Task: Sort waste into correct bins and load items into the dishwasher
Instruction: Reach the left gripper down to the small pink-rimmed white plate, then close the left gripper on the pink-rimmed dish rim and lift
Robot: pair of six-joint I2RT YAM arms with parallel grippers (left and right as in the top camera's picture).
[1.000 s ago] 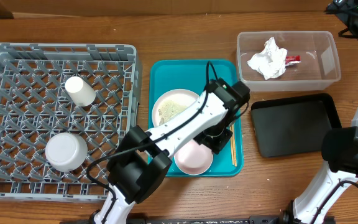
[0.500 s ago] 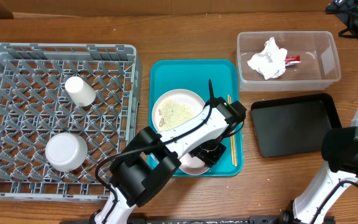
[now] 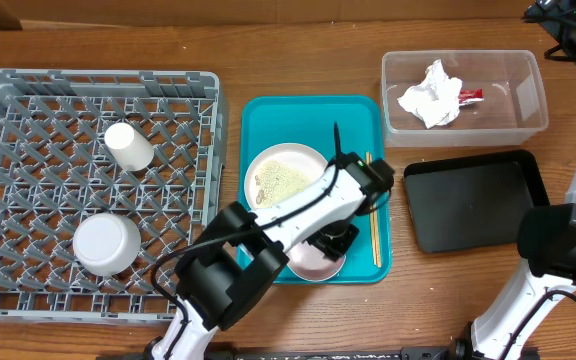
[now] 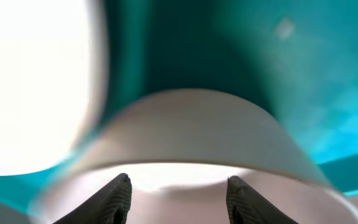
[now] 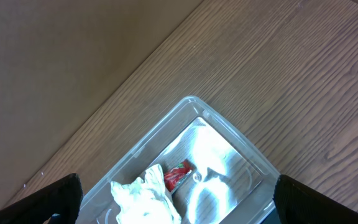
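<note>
My left gripper (image 3: pixel 332 243) is open and low over the small pinkish-white bowl (image 3: pixel 311 263) on the teal tray; in the left wrist view its fingers (image 4: pixel 179 190) straddle the bowl's inside (image 4: pixel 191 124) without closing. The large white plate (image 3: pixel 283 172) with pale crumbs (image 3: pixel 280 180) lies behind the bowl. The chopsticks (image 3: pixel 373 218) lie at the tray's right side. The clear tub (image 3: pixel 528 95) holds the white napkin (image 3: pixel 430 93) and the red wrapper (image 3: pixel 471 96). My right gripper (image 5: pixel 178 186) is open and empty, high above the tub (image 5: pixel 229 134).
The teal tray (image 3: pixel 268 115) sits mid-table. The grey dish rack (image 3: pixel 28 85) at left holds a white cup (image 3: pixel 128 145) and an upturned bowl (image 3: pixel 106 243). The black tray (image 3: pixel 473 200) lies in front of the tub. The right arm (image 3: pixel 553 250) stands along the right edge.
My left gripper has moved toward the front of the tray and settled over the pinkish bowl. The right arm has not moved.
</note>
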